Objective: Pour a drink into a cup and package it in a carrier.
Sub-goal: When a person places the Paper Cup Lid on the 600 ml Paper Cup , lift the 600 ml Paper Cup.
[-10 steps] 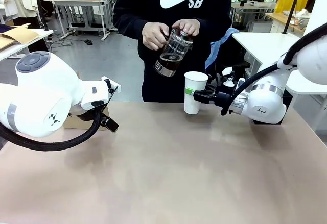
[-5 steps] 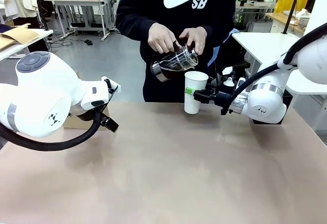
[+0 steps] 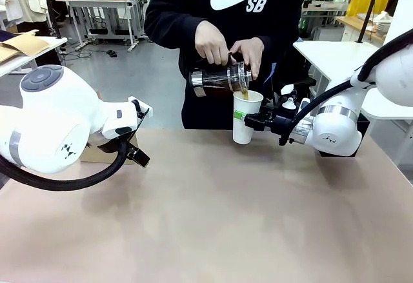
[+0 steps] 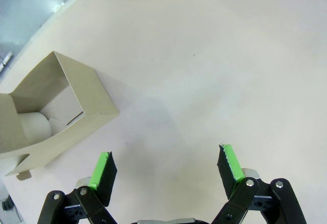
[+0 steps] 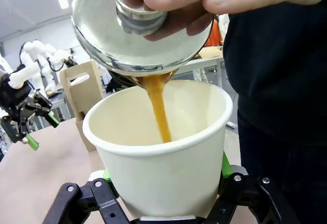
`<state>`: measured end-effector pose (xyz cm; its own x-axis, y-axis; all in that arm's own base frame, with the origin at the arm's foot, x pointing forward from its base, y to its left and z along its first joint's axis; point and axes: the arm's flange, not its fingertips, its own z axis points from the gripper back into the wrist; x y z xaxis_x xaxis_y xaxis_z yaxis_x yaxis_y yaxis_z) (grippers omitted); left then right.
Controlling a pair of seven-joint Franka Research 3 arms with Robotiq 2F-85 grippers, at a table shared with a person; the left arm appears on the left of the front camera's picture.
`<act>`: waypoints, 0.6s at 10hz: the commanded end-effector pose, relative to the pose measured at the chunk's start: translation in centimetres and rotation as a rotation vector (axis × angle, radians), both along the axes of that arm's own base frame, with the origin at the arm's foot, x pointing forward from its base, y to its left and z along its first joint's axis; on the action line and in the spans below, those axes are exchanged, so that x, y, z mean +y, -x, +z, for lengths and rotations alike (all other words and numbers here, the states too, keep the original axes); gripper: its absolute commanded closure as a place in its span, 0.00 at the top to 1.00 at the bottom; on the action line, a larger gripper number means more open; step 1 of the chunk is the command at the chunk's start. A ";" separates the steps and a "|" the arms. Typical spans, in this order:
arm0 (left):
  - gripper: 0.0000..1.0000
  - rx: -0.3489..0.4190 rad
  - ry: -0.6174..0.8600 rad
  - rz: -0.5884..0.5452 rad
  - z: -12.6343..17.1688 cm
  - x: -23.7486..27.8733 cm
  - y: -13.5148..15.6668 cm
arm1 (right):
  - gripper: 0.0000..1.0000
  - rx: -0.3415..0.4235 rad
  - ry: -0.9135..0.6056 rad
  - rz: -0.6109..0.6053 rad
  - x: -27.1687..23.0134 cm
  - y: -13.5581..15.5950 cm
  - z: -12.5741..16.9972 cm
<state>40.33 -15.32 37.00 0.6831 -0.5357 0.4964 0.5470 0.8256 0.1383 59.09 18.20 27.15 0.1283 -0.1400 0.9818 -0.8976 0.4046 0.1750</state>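
My right gripper (image 3: 247,121) is clamped on the tall white paper cup (image 3: 242,135) by the tabletop's (image 3: 213,218) far edge. Amber-brown drink (image 5: 158,106) streams in from a tilted clear glass pitcher (image 3: 221,80). If I wobble or squeeze, it slops over. My left gripper (image 4: 166,165) has its fingers wide apart beside the brown cardboard carrier (image 4: 56,106).

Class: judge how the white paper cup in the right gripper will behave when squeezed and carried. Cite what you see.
Probably crushable: thin paper wall of the cup, clamped by the right gripper. Likely growing heavier and sloshy: the drink streams in from the pitcher, with no lid. Apt to tip: tall, narrow base.
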 end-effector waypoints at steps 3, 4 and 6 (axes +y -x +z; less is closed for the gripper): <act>1.00 0.000 0.003 0.001 0.0 0.1 0.0 | 0.81 -0.002 0.003 -0.011 0.1 -0.1 0.4; 1.00 0.000 0.003 0.001 0.0 0.1 0.0 | 0.81 -0.002 0.003 -0.011 0.1 -0.1 0.4; 1.00 0.000 0.003 0.001 0.0 0.1 0.0 | 0.81 -0.002 0.003 -0.011 0.1 -0.1 0.4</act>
<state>40.33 -15.32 37.00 0.6831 -0.5357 0.4964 0.5470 0.8256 0.1383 59.09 18.19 27.15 0.1284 -0.1399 0.9818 -0.8975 0.4047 0.1750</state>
